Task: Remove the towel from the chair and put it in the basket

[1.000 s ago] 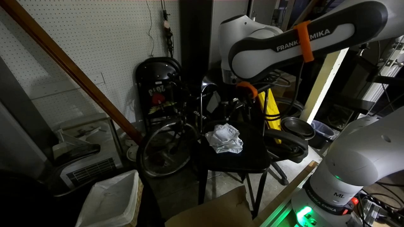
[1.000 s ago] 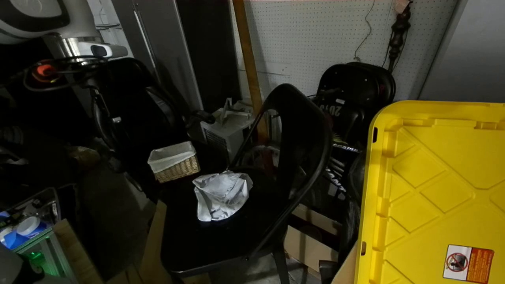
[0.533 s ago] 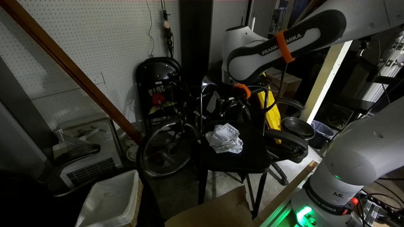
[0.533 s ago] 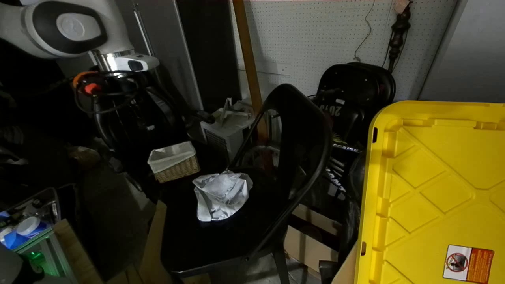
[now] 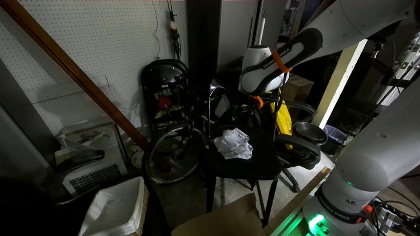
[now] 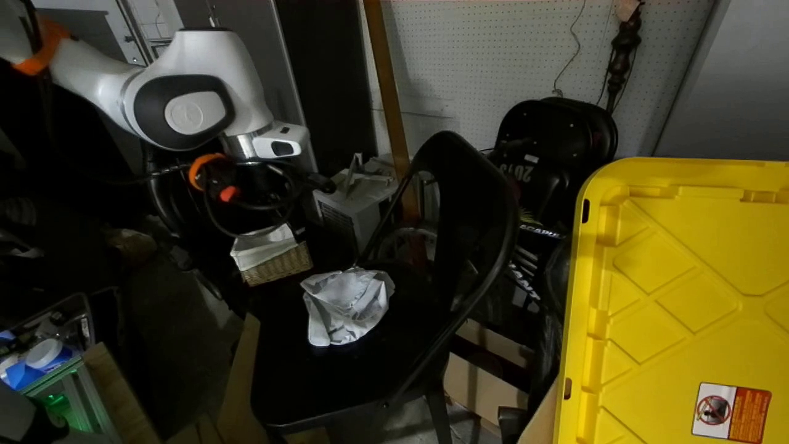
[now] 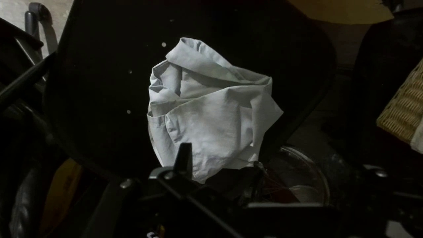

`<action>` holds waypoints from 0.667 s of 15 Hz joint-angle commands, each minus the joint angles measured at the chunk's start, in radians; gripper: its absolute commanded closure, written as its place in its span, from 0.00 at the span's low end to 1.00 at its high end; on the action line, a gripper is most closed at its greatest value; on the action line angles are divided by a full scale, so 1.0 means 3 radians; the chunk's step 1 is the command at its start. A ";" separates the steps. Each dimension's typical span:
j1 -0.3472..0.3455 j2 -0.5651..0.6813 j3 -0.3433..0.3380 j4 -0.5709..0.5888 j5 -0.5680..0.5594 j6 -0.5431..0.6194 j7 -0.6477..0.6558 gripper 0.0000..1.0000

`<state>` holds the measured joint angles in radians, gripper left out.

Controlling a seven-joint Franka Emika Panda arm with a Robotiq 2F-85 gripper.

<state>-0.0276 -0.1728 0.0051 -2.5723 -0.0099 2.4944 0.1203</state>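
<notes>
The crumpled white-grey towel (image 5: 233,144) lies on the seat of the black chair (image 5: 244,168). Both also show in the other exterior picture, towel (image 6: 346,306) and chair (image 6: 345,382). In the wrist view the towel (image 7: 211,115) lies beyond the fingers on the dark seat (image 7: 99,86). The wicker basket (image 6: 280,265) with white lining also shows in an exterior view (image 5: 143,203) and at the wrist view's right edge (image 7: 401,105). My gripper (image 7: 267,160) looks open and empty, above and apart from the towel. One finger is clear; the other is lost in darkness. In both exterior views the gripper is dark.
The chair's backrest (image 6: 468,203) rises beside the seat. A bicycle (image 5: 174,154) and folded chairs (image 5: 164,85) stand behind it. A yellow lid (image 6: 684,296) stands at one side. A cardboard piece (image 5: 223,218) lies in front. Cables (image 6: 253,203) hang round the wrist.
The arm has moved: in one exterior view its hand went right and down; in another it sank slightly while the forearm pulled lower. The towel, chair and basket have not moved.
</notes>
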 commanded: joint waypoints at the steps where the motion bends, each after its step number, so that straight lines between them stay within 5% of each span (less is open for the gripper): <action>1: 0.0009 0.0335 -0.0282 0.0016 0.0516 0.0361 -0.0761 0.00; 7: -0.0151 0.0899 -0.0427 0.0248 0.1812 0.0359 -0.2274 0.00; 10: -0.0337 0.1206 -0.0352 0.0410 0.2047 0.0362 -0.2649 0.00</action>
<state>-0.0732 0.0819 -0.1258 -2.5224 0.5223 2.6098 -0.5549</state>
